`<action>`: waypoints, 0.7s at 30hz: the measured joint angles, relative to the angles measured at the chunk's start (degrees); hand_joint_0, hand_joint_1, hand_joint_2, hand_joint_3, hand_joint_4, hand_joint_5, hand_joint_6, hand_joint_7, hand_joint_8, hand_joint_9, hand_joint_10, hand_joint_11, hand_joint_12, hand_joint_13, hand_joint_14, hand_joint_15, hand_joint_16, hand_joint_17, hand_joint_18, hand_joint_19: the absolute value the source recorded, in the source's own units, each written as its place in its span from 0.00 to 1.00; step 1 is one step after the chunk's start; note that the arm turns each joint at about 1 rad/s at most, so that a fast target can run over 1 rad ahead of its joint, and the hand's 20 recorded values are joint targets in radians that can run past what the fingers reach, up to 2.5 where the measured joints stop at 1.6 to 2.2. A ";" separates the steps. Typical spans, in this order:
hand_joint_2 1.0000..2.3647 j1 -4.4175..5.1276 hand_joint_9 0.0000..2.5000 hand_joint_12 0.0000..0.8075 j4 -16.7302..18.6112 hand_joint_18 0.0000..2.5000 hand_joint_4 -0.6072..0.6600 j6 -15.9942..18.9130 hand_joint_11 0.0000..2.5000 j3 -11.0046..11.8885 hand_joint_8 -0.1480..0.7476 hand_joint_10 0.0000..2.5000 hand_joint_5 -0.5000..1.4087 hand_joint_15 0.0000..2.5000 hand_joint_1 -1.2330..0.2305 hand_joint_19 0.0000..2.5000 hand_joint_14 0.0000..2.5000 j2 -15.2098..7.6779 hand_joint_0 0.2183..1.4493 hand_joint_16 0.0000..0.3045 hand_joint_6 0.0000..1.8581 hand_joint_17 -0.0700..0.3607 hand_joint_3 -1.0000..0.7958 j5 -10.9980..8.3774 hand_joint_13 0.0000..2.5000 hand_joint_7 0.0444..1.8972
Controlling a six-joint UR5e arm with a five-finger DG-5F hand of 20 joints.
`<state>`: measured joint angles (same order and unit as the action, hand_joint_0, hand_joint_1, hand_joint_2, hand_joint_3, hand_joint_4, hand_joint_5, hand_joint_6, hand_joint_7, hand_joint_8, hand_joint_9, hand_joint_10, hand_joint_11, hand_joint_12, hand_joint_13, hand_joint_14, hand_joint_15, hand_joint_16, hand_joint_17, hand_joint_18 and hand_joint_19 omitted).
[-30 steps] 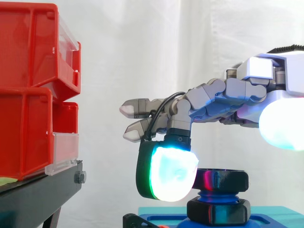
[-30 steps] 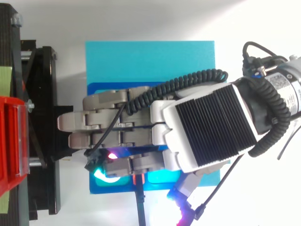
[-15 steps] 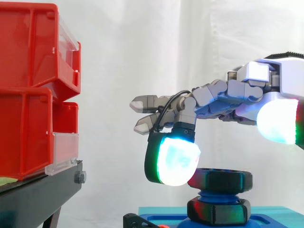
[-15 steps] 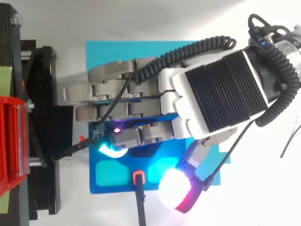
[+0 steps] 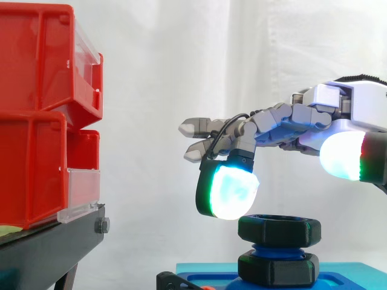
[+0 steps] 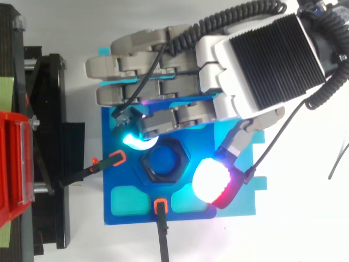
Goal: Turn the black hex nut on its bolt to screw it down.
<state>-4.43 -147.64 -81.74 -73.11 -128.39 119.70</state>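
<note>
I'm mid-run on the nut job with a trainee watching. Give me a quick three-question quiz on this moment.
1. True or false: the hand is clamped round the black hex nut.
2. What stands at the left of the side view? A. red bins B. a cardboard box C. a bucket
3. Fill in: the bolt seen through the nut's hole is ___.

Key: 1 false, the hand is above the nut, not round it; 2 A; 3 blue.

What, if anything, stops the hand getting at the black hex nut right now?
Probably nothing, so yes. The hand hovers just above the black hex nut, open, its glowing pads flanking the nut without touching, and nothing lies between them.
</note>
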 measured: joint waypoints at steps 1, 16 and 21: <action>0.00 -0.28 0.14 0.43 0.20 0.03 0.75 0.02 0.03 0.00 0.52 0.00 0.21 0.01 0.65 0.17 0.00 0.00 0.23 0.18 0.34 0.45 0.28 0.36 0.05 0.46; 0.00 4.00 0.14 0.43 -0.26 0.04 0.75 3.43 0.02 2.58 0.52 0.00 0.21 0.01 0.66 0.17 0.00 0.02 0.23 0.18 0.29 0.45 0.28 -3.05 0.06 0.55; 0.00 5.91 0.15 0.43 -1.16 0.04 0.76 2.90 0.02 3.00 0.52 0.00 0.21 0.01 0.67 0.18 0.00 0.01 0.23 0.18 0.28 0.45 0.28 -6.09 0.06 0.57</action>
<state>1.48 -148.79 -78.84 -70.11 -128.39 113.61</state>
